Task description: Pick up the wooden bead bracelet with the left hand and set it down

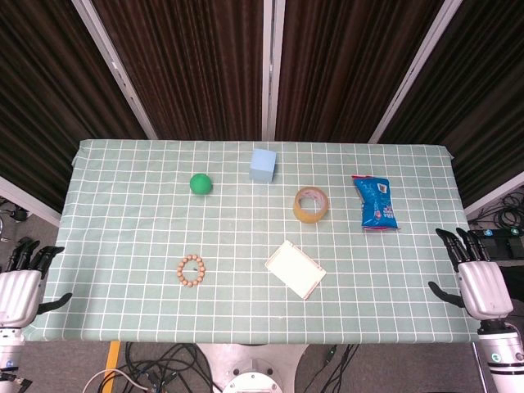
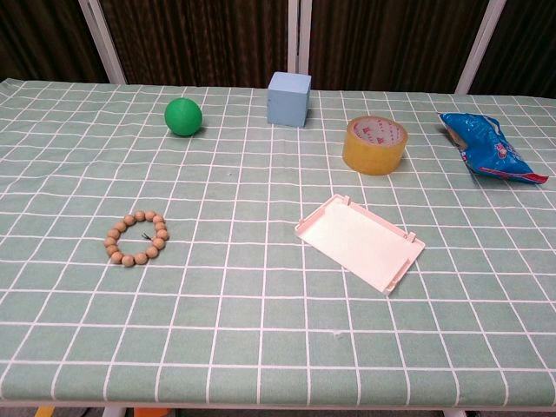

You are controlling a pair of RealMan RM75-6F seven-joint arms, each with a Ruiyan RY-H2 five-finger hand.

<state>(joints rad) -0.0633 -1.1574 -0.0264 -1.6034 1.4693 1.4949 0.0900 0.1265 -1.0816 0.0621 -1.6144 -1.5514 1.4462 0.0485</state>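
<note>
Head view has both hands parked off the counter's near corners. The left hand (image 1: 20, 291) sits just past the near-left corner, fingers (image 1: 33, 255) apart and pointing far, nothing in them. The right hand (image 1: 481, 282) mirrors it at the near-right corner, fingers (image 1: 455, 244) spread and empty too. Neither one shows in the chest view.

The wooden bead bracelet (image 1: 191, 269) lies flat on the counter (image 1: 106, 213), near-left of centre, a closed ring of tan beads, well apart from the left hand. From the chest view the bracelet (image 2: 137, 238) sits alone on the green checked cloth, with a small dark fleck inside the ring.

Further back, a green ball (image 1: 201, 184) rests far-left of centre, and a pale blue cube (image 1: 263, 164) stands just right of it, closer to the far edge. A roll of tape (image 1: 311, 205) lies flat, hole up, right of centre. A blue snack bag (image 1: 375, 203) lies toward the right side. A white rectangular tray (image 1: 295, 268) sits skewed near centre, right of the bracelet and well apart from it.
</note>
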